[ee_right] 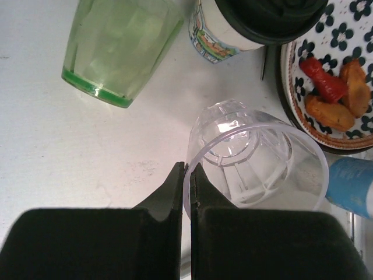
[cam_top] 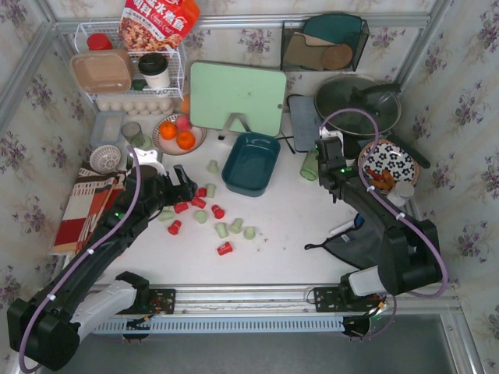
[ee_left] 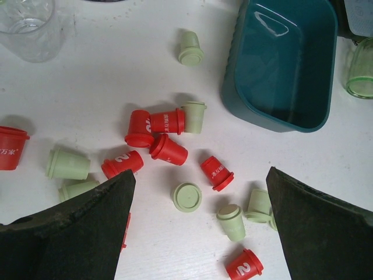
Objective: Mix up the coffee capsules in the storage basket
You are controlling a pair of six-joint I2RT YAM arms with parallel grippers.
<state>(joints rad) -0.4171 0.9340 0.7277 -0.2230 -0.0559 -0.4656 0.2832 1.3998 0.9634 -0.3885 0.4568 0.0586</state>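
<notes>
Hovering my left gripper, jaws spread wide & empty, right over the coffee capsules: red & green, strewn on the table, tipped every which way, none in the storage basket. Basket's just beyond, up-right of my tips, long axis running away. Left arm's nearer. Right gripper clenched at a clear cup rim, can't tell if pinched. Green glass flanks basket's right side.

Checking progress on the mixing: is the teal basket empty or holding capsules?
Empty. The storage basket shows only its bare floor; the coffee capsules lie scattered on the table outside it.
</notes>
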